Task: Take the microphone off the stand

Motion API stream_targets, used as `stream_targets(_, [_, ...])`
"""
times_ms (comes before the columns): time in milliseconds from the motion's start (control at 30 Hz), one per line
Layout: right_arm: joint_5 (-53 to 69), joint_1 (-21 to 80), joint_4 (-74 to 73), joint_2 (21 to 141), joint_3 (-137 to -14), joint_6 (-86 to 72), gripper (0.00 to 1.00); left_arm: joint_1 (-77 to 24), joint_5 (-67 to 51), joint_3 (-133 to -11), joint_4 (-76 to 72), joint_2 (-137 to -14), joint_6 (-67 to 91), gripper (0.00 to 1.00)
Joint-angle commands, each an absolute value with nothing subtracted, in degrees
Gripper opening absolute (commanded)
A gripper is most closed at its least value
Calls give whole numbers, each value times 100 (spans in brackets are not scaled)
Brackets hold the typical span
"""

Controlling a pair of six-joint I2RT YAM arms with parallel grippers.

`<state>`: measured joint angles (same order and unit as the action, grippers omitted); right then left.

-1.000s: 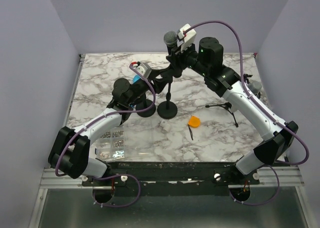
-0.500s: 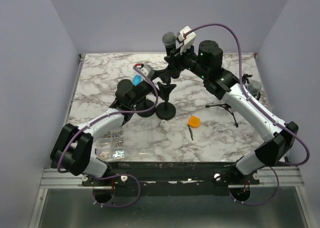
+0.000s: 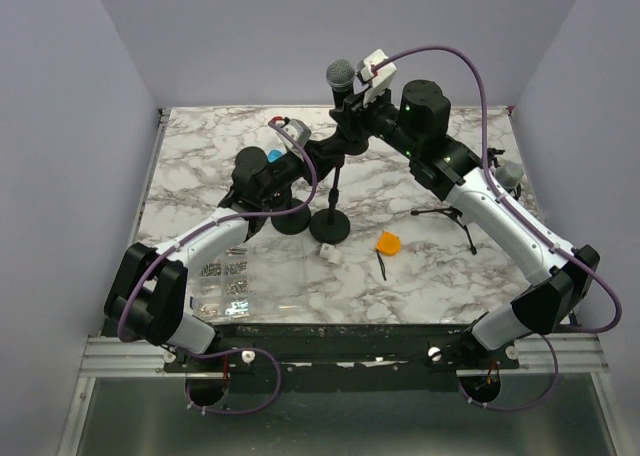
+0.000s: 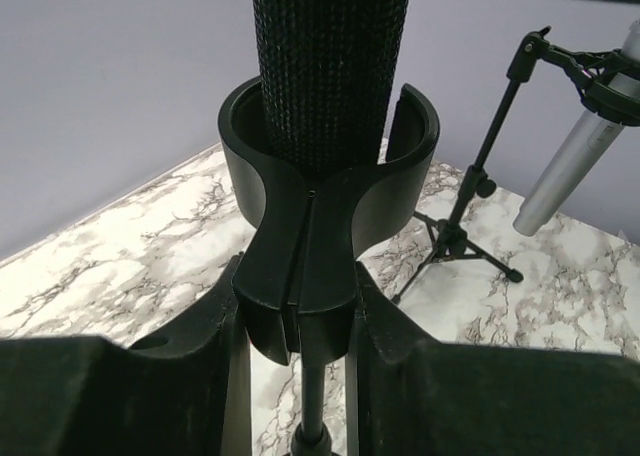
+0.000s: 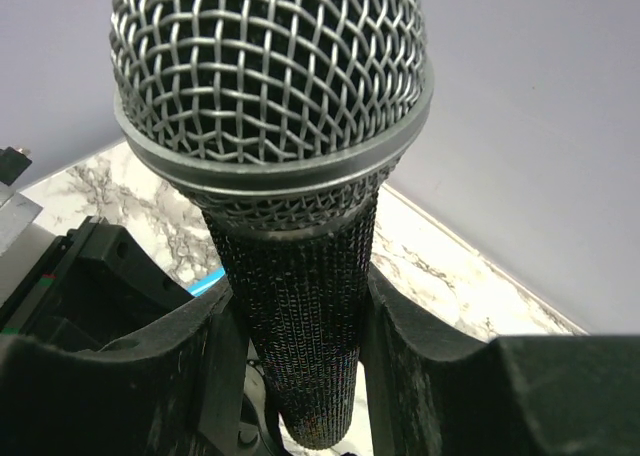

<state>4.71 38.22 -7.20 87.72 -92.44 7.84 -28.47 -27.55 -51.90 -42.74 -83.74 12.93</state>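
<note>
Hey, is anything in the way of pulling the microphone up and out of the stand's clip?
Nothing visible blocks it. The right claw grips the microphone below its mesh head, with open space above. Only the clip rings the body, and the left claw clamps that clip from both sides.

We are looking down on a white marble table [image 3: 190, 166] veined in grey, with pale purple walls [image 3: 60, 126] closing it in. Toward the right edge a small black tripod [image 3: 447, 214] is standing, and it is holding a silver microphone [image 3: 508, 173] at a tilt. An orange piece [image 3: 388, 243] is lying near the middle front, with a thin black item [image 3: 383, 266] just beside it. To its left a little white block [image 3: 328, 253] is sitting. At the front left a clear box of small metal parts [image 3: 220, 286] is resting. Something blue [image 3: 272, 157] is showing farther back, partly hidden.
</note>
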Motion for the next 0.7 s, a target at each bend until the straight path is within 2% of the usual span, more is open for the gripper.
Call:
stream_targets(0, [628, 3874, -279, 8546, -9280, 607, 1, -2836, -3132, -5388, -4033, -8454, 1305, 0])
stream_targets(233, [115, 3876, 199, 8534, -9626, 370, 1, -2847, -2977, -5325, -3860, -8404, 1198, 0])
stream_targets(433, [-1872, 3876, 1071, 8052, -9639, 194, 1, -2848, -2962, -5332, -3808, -8407, 1214, 0])
stream_targets(467, [-2227, 3876, 1265, 7948, -9550, 305, 1, -2848, -2939, -5365, -3734, -8409, 1257, 3])
stream_targets(567, [-3184, 3876, 1646, 7796, -9186, 797, 1, -2846, -2803, -5368, -3717, -8371, 1433, 31])
stream_targets(667, [-4026, 3846, 1836, 7844, -8717, 1273, 1, -2848, -2665, -5228, -3897, -8287, 1535, 53])
